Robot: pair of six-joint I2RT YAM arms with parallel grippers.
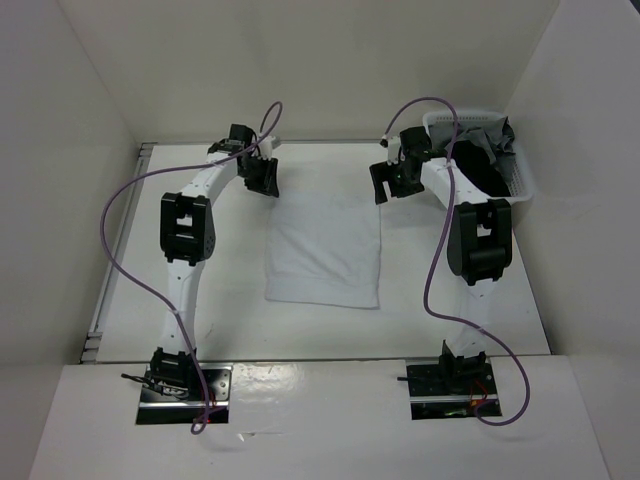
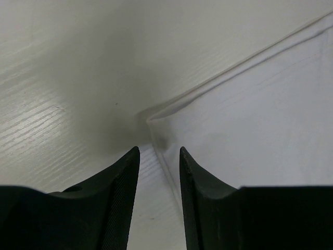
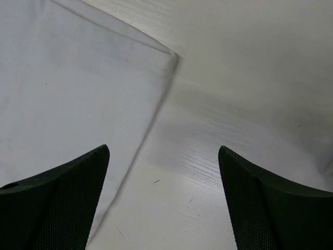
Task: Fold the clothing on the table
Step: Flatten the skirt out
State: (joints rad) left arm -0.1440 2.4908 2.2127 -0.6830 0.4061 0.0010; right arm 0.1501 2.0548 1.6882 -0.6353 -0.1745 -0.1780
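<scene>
The clothing is a plain white garment lying flat as a rectangle in the middle of the table. My left gripper hovers at its far left corner. In the left wrist view the jaws stand narrowly apart, with the clothing's corner edge running on the table between them, not pinched. My right gripper is at the far right corner. It stands wide open over bare table, just beside the clothing's edge.
A white plastic basket at the back right holds a black garment and a grey garment, close behind my right arm. A metal rail runs along the table's left edge. White walls enclose three sides.
</scene>
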